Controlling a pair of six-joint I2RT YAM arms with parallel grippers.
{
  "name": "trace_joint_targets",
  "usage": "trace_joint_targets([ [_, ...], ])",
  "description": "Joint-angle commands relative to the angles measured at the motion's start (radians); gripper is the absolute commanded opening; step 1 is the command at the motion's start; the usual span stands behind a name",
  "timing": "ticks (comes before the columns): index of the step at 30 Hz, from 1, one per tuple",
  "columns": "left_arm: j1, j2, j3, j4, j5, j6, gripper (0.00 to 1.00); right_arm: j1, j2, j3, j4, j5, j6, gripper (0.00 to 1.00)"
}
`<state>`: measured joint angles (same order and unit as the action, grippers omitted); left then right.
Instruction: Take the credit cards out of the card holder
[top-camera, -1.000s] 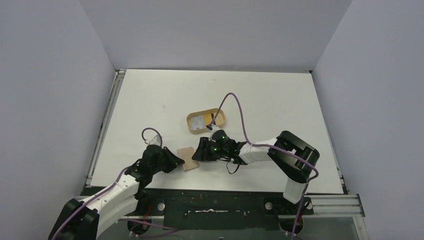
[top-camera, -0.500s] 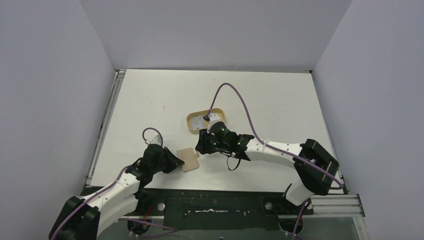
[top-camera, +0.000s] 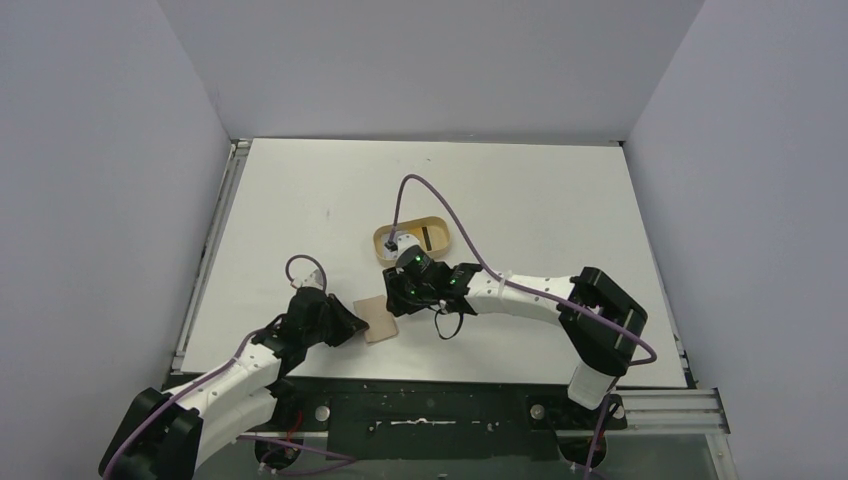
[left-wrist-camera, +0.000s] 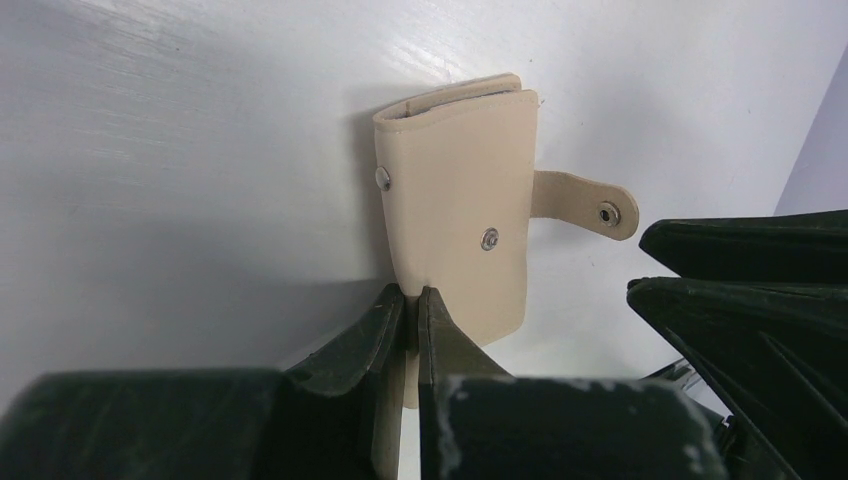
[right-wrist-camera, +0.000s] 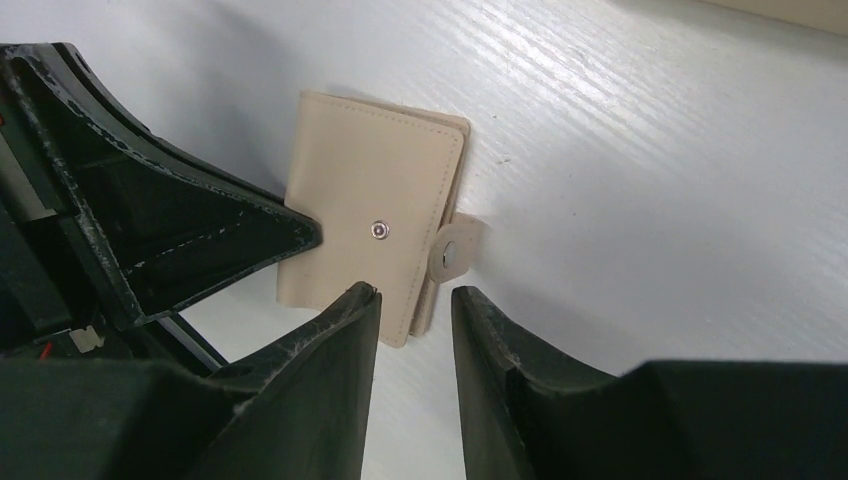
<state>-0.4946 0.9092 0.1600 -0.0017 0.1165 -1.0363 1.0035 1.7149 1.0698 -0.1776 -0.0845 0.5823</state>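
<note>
Reaching low over the counter (top-camera: 540, 200), the left gripper (left-wrist-camera: 412, 295) jaws clamp the flat card holder (left-wrist-camera: 455, 190) by its edge, while the right gripper (right-wrist-camera: 415, 295) jaws hover parted by its right-pointing strap (right-wrist-camera: 455, 248).

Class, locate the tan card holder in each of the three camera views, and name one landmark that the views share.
Top external: card holder, lower centre-left of the picture.
Left wrist: card holder, centre of the picture, its strap tab pointing right.
Right wrist: card holder, left of centre, upper half.
Shared landmark: the left gripper pinching the holder's edge, visible in all three.
</note>
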Motion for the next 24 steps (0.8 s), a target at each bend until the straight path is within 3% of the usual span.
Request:
trace_joint_targets([
  [1,0.003,0.005,0.020,-0.020,0.002,0.015,0.00,0.011,-0.024,0.035,0.002,0.034,-0.028,0.35],
  [4,0.004,0.000,0.021,-0.021,0.000,0.016,0.00,0.014,-0.031,0.035,-0.004,0.045,-0.040,0.39],
  [24,0.004,0.031,0.035,-0.024,-0.003,0.024,0.00,0.028,0.014,0.093,-0.077,0.067,-0.077,0.42],
])
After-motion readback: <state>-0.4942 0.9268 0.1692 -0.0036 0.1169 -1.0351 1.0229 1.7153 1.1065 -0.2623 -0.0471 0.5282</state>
